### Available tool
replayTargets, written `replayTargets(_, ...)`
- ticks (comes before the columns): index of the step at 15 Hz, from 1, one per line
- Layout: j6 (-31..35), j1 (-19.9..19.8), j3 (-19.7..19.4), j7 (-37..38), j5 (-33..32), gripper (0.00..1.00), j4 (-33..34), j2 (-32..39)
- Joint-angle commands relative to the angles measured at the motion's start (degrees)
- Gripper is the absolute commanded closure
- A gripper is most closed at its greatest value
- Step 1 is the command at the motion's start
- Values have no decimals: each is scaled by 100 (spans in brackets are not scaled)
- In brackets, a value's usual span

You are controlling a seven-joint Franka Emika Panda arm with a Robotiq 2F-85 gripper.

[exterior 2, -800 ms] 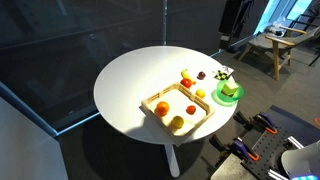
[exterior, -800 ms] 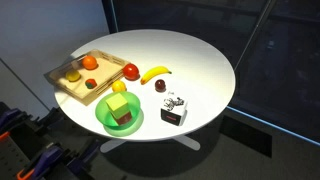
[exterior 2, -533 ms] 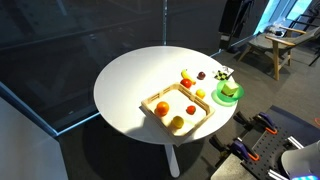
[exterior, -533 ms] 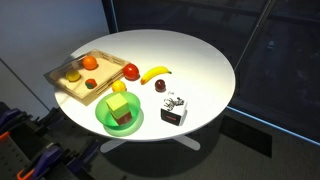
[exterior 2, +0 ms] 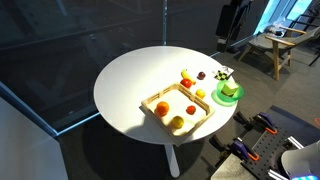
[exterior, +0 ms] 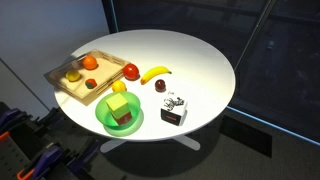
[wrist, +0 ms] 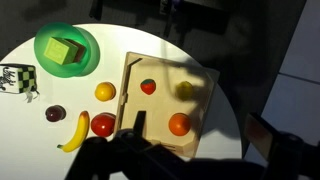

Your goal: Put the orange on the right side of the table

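White table (exterior: 190, 60) unchanged, orange (wrist: 179, 124) in tray (wrist: 165, 105); hand (wrist: 130, 128) shadowed, fully open.

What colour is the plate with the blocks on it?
The plate is bright green. It shows best in the wrist view.

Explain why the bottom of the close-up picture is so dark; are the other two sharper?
Wrist view: the dark blurry mass at the bottom is the claw, too near the lens and unlit; a shadow dims part of the wooden tray, yet the orange shows clearly. Both exterior views: the white table stands out against dark surroundings, but everything on it looks small and soft.
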Motion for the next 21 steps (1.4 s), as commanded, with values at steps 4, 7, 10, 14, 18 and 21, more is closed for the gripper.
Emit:
replayTargets(4,821,-148,-93,146,-119,0,-171,390)
replayTargets(7,1313,-239,-153,253,-81,0,-256,603)
replayTargets(10,1951,-274,-154,298,-136,0,-350,907)
replayTargets(14,2626,-253,-124,412,-188,0,-345,1470)
replayTargets(18,2958,-214,-151,404,-160,0,-172,2100)
replayTargets(21,3075,-212,-136,701,-454,0,4,2526)
